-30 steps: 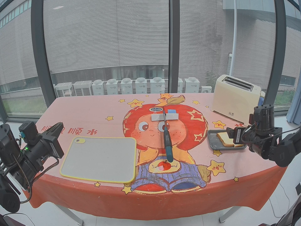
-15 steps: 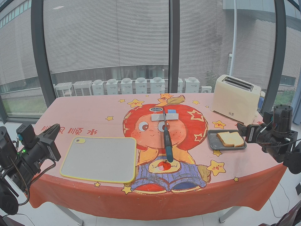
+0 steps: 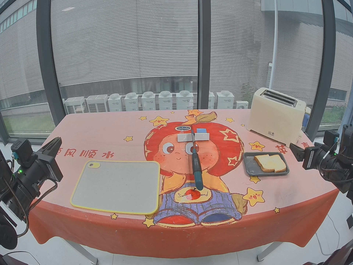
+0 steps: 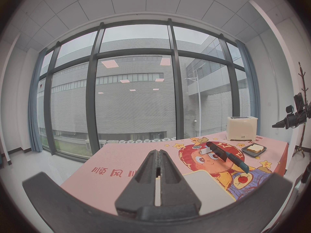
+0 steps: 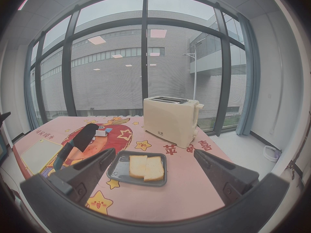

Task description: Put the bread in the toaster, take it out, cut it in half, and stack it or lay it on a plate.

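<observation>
From the head, we see the bread [image 3: 271,163] as two slices side by side in a grey tray [image 3: 248,165] on the right part of the counter [image 3: 103,137]. The toaster [image 3: 276,115] stands just behind the tray, by the far right corner. A knife [image 3: 196,164] lies along the middle of the counter, handle toward the near edge, blade resting over a small white block [image 3: 204,137]. It lies between the tray and a yellow-rimmed board [image 3: 117,186], which sits on the left part near the front edge. The left tool [image 3: 55,144] hangs off the counter's left edge, apart from the board. The right tool [image 3: 299,152] hangs off the right edge, near the tray but not touching it. Tall windows [image 3: 125,37] stand behind.

From the left wrist, we see the left tool [image 4: 157,152] with its fingers pressed together, holding nothing, pointing across the counter. Beyond it lie the board [image 4: 207,191], then the knife [image 4: 228,156], with the tray [image 4: 247,151] and toaster [image 4: 241,128] farthest off.

From the right wrist, we see the right tool [image 5: 154,152] spread wide and empty. The tray [image 5: 121,169] with the bread [image 5: 146,167] lies on the counter, framed between its fingers [image 5: 94,169]. The toaster [image 5: 170,120] rises right behind the tray, slots up. The knife [image 5: 76,143] and board [image 5: 40,154] lie farther along.
</observation>
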Available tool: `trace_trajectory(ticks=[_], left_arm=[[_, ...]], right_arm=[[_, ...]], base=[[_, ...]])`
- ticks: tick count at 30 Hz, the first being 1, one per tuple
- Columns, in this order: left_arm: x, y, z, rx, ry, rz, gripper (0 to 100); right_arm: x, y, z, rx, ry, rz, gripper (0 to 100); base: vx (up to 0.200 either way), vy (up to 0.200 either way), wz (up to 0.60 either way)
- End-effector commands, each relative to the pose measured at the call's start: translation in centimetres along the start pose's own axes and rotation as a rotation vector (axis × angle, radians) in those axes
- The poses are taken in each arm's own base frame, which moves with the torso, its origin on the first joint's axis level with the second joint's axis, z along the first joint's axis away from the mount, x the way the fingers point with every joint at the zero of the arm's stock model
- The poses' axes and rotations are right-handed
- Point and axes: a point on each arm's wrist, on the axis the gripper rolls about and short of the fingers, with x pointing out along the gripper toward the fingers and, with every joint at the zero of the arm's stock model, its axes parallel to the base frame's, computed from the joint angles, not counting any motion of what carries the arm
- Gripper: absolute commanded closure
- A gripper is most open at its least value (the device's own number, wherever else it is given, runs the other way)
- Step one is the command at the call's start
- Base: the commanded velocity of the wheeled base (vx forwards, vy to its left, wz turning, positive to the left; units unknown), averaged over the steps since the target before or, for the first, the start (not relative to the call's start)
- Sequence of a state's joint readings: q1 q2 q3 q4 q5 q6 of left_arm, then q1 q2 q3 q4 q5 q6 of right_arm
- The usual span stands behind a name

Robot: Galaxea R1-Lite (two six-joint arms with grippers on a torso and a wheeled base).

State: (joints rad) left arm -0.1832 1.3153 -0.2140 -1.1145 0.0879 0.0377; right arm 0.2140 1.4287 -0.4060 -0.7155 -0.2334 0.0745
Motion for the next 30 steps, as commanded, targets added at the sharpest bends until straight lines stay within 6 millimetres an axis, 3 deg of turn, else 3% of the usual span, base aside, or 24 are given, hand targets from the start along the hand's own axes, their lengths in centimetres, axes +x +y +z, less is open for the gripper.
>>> trace_trajectory(ticks=[1,18,30], left_arm=[[-0.4,0.5,-0.3,0.006,0.01,0.026,100],[-3.2,0.7,0.6,0.006,-0.018,0.027,100],[-8.1,1.0,1.4,0.006,-0.018,0.024,100]], right_arm=[[-1.1,-0.9,0.0,-0.004,-0.023,-0.016,0],[-4.9,-2.4,-0.1,-0.022,-0.114,-0.049,0],[-7.8,-2.9,-0.1,-0.033,-0.136,-0.051,0]], base=[[0.0,0.0,0.0],[0.0,0.0,0.0],[0.0,0.0,0.0]])
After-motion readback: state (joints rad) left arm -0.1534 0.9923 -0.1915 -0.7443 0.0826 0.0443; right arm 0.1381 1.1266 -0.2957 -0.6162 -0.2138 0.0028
